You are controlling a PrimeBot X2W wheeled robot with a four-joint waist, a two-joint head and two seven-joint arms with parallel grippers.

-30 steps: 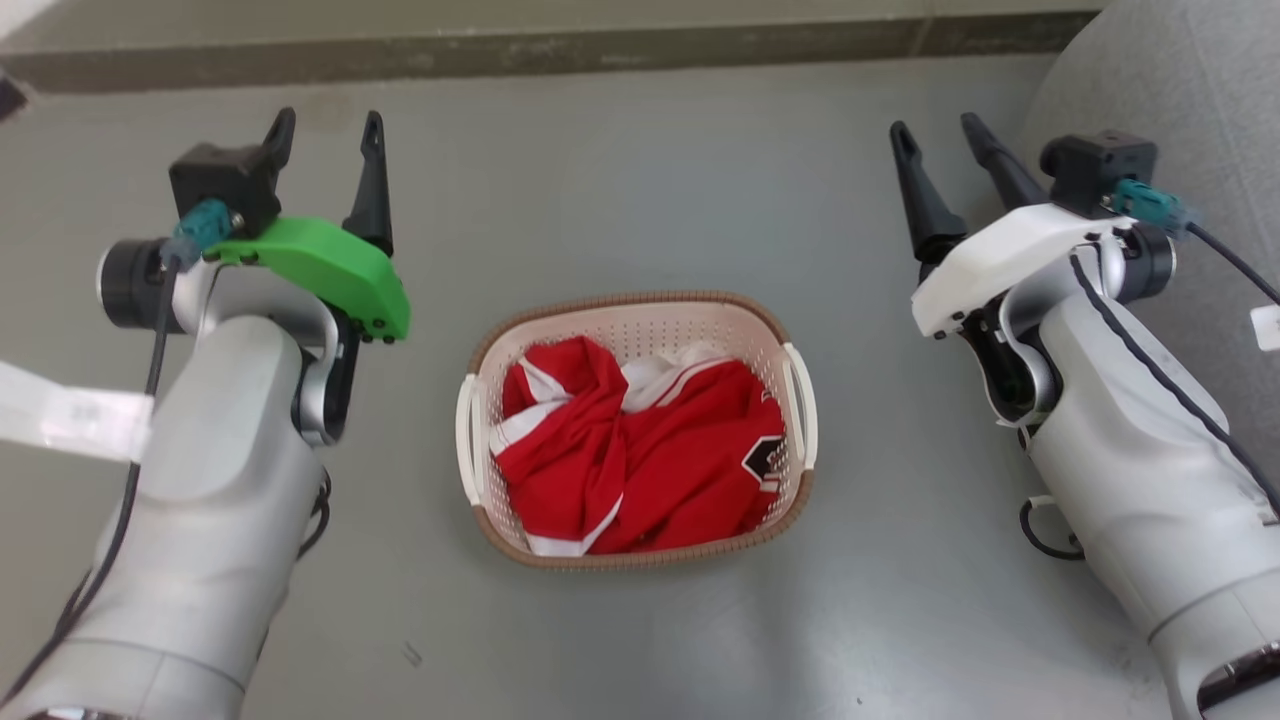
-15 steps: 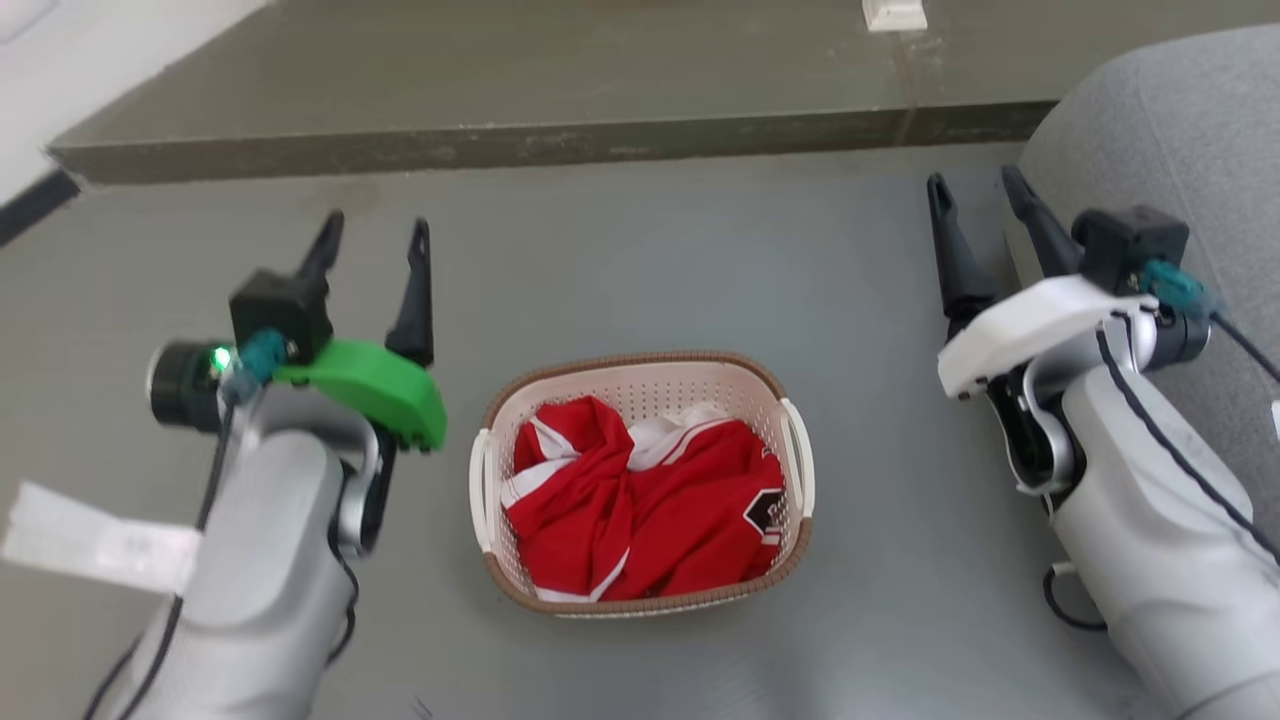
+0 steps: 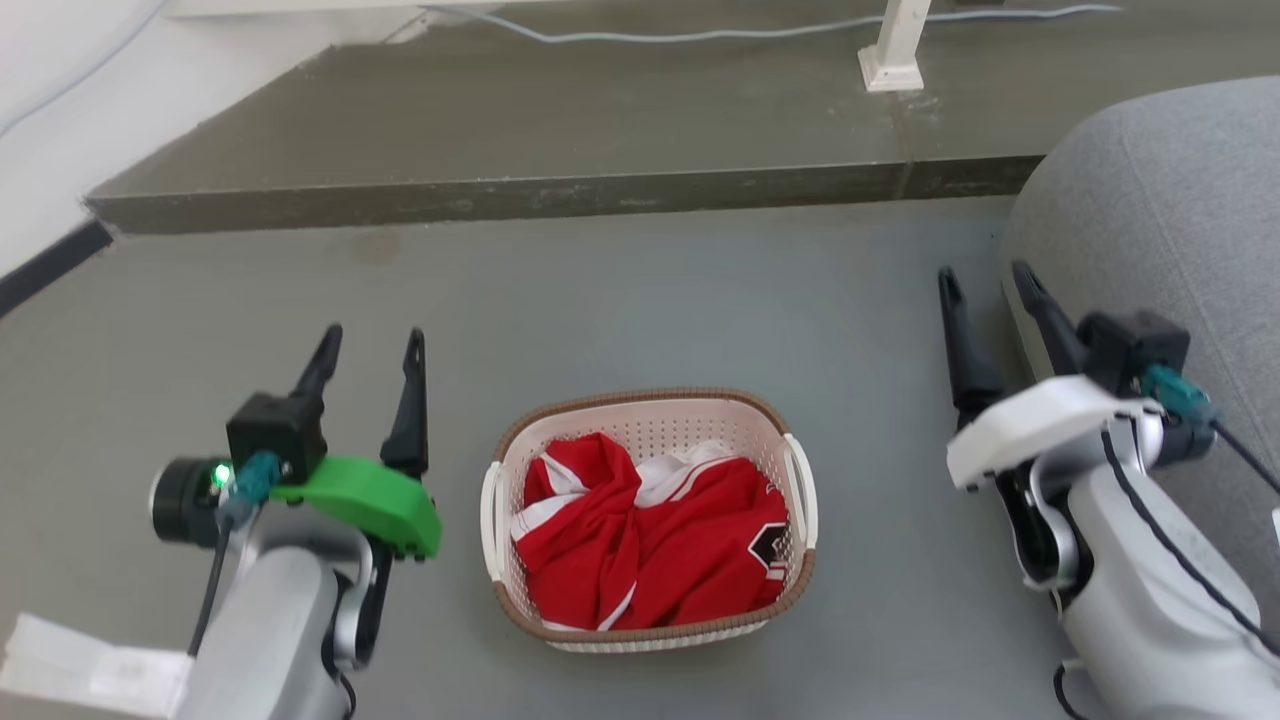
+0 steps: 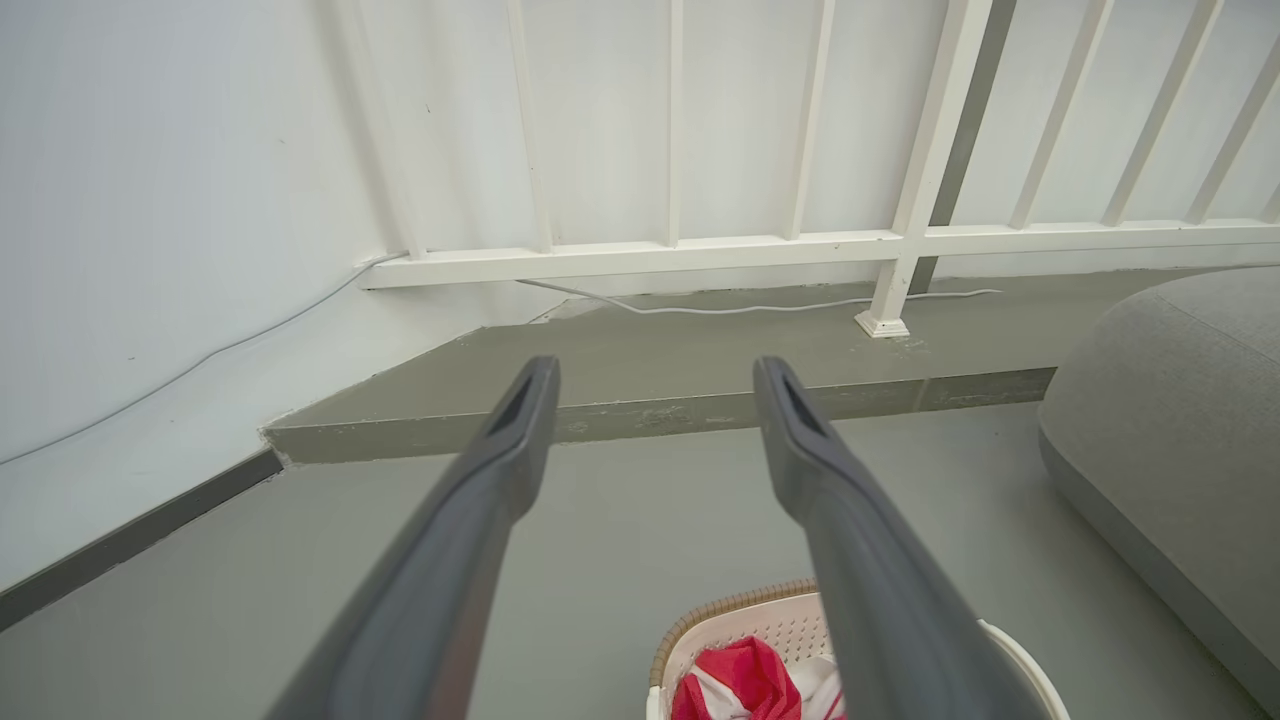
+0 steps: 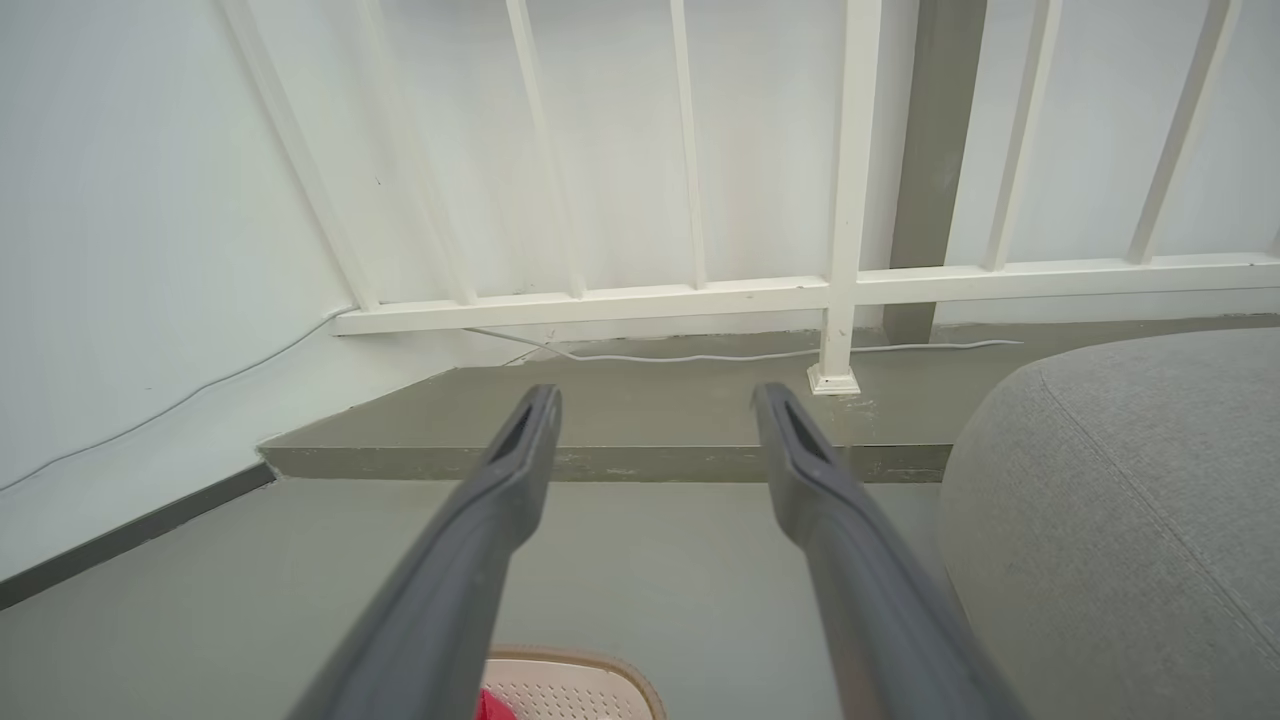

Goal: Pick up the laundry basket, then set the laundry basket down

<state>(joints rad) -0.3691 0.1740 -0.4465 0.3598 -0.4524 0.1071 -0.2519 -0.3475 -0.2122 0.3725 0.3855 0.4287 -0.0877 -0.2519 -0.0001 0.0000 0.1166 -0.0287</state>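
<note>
I count one laundry basket (image 3: pixel 655 428) on the grey floor (image 3: pixel 640 300), centre of my head view. It has two white side handles and one red-and-white garment (image 3: pixel 650 560) bunched inside. I have two grippers. The left gripper (image 3: pixel 373 335) hangs just left of the basket and the right gripper (image 3: pixel 982 272) is farther off to its right. Both have their fingers spread apart, hold nothing, and point toward the raised concrete step (image 3: pixel 560 190). Neither touches the basket. A grey cushion (image 3: pixel 1160 230) bulks close beside the right gripper's outer finger. On the step I see one white railing post (image 3: pixel 893 50) and one pale cable (image 3: pixel 700 35).
</note>
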